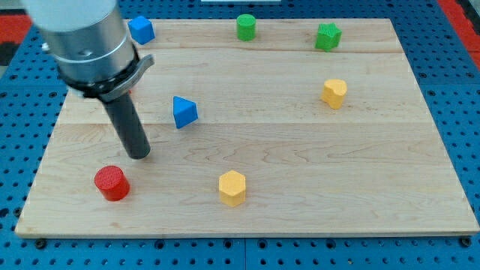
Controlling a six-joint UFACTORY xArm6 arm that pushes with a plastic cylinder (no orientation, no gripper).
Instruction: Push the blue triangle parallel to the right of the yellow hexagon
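The tool is a straight dark rod with no parts that open or close, and nothing is held by it. Its tip (139, 154) is set down on the wooden bench (315, 165), to the view's left of the blue triangle (184, 112) and a little lower, apart from it. The triangle is found left of the bench's middle, not touched by anything. The yellow hexagon (232, 187) is placed lower and to the view's right of the triangle, near the bottom edge, well apart from it.

A red cylinder (112, 183) is seen just below and left of the tip, near but not touching. A blue cube (141, 30) is at the top left, partly beside the arm's grey body. At the top edge a green cylinder (246, 27) and a green star (328, 36) are standing. A second yellow block (334, 93), whose shape cannot be told surely, is located at the right, below the star.

Eight blocks are counted: two blue, two yellow, two green, two red, one of these mostly hidden behind the arm.
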